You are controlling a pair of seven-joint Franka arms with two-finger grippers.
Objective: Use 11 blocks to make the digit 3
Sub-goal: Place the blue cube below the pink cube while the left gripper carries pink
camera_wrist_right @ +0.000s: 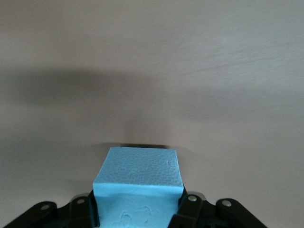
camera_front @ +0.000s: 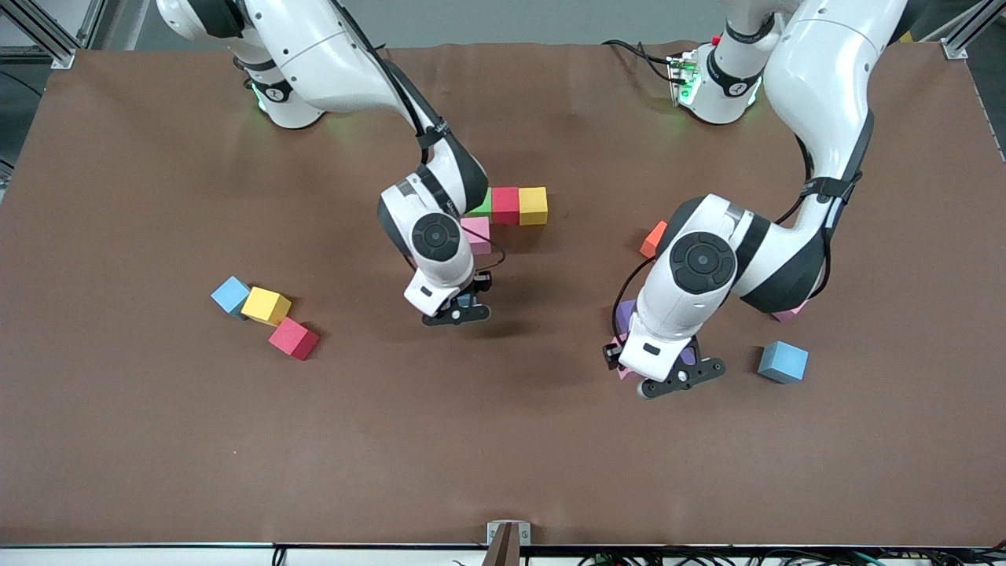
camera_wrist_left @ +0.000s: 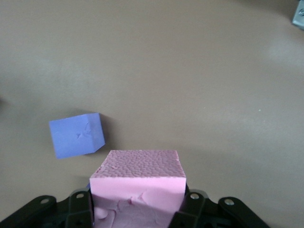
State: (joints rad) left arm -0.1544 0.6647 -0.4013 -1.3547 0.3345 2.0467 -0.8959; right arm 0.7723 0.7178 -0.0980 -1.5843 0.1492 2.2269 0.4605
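The left gripper (camera_wrist_left: 137, 209) has its fingers clamped on a pink block (camera_wrist_left: 137, 176), held over the table (camera_front: 503, 440) beside a purple block (camera_wrist_left: 77, 135) that lies under the arm. The right gripper (camera_wrist_right: 137, 209) is clamped on a light blue block (camera_wrist_right: 138, 173), over bare table near the middle.

Farther from the front camera than the right gripper lies the start of the figure: a green block (camera_front: 481, 206), red block (camera_front: 505, 205) and yellow block (camera_front: 533, 205) touching in a row, with another pink block (camera_front: 476, 234) just below the green.

Toward the right arm's end sit a blue block (camera_front: 230, 294), a yellow one (camera_front: 265, 305) and a red one (camera_front: 293, 339), touching. Toward the left arm's end lie a blue cube (camera_front: 783, 362) and an orange cube (camera_front: 652, 239).
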